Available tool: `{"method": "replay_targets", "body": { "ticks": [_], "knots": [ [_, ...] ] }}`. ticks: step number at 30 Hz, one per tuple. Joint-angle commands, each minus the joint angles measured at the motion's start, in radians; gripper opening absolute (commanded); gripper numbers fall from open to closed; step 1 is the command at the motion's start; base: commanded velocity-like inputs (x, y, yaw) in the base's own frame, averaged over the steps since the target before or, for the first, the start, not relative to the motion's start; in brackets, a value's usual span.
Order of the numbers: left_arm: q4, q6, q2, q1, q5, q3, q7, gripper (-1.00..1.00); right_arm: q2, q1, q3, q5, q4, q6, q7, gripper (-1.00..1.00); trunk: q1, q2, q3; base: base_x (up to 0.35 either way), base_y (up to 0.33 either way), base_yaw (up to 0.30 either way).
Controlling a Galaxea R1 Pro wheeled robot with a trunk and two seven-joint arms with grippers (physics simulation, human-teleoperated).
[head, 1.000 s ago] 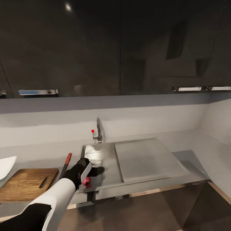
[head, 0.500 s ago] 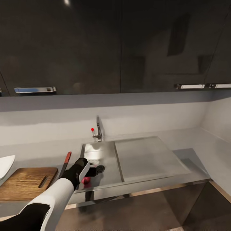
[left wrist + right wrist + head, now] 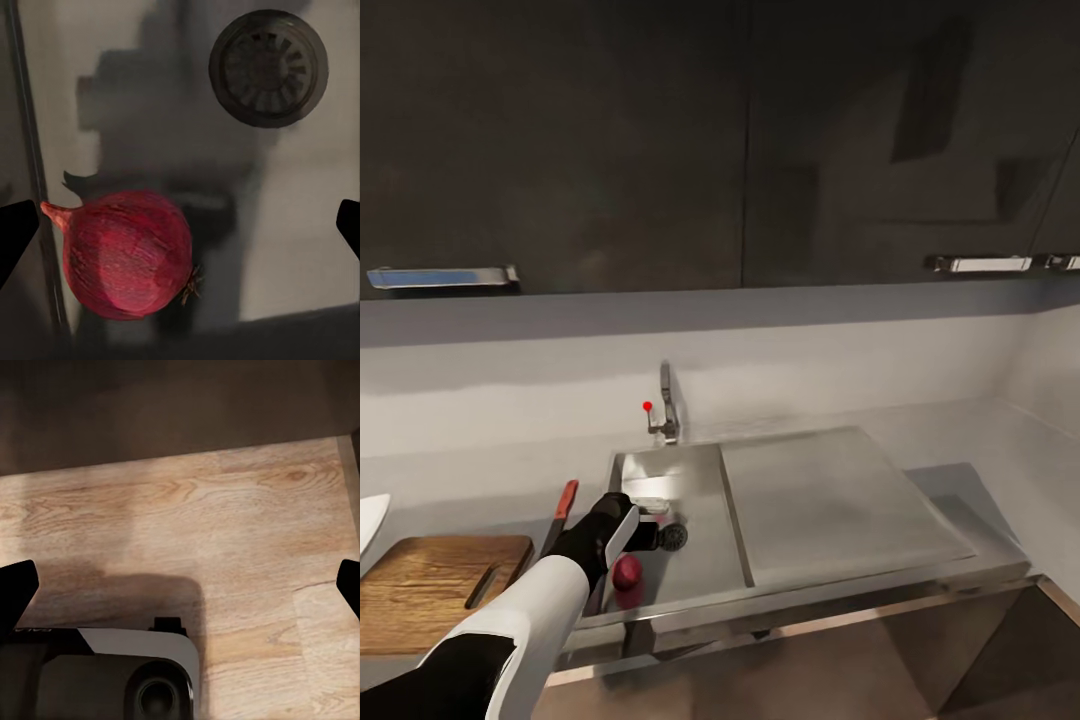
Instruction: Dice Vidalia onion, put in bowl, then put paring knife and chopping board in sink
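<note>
The Vidalia onion (image 3: 124, 253) was a deep magenta-red with fine ribs running along its skin, a pale pointed stem tip at one end and a dry tuft of roots at the other. It lay on its side on the floor of the sink (image 3: 695, 580), its long axis running stem to root, close against the basin's left wall and near the round drain (image 3: 268, 67). The left gripper (image 3: 632, 528) hung just above it, fingers spread wide on either side, gripping nothing. The right gripper's (image 3: 180, 585) fingers were likewise apart, over a wooden floor (image 3: 225, 525).
</note>
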Motion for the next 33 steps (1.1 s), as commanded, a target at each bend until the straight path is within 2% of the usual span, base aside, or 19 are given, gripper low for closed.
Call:
{"method": "replay_targets", "body": {
  "ticks": [1, 33],
  "knots": [
    [-0.001, 0.004, 0.000, -0.001, 0.011, -0.004, 0.008, 1.00, 0.000, -0.001, 0.000, 0.004, 0.001, -0.003, -0.004, 1.00, 0.001, -0.002, -0.004, 0.036, 0.001, 0.000],
    [-0.002, 0.004, 0.000, 0.002, 0.012, -0.004, 0.006, 1.00, 0.000, -0.001, 0.000, 0.004, 0.001, -0.003, -0.004, 1.00, 0.001, -0.002, -0.053, -0.005, 0.025, 0.000]
  ]
}}
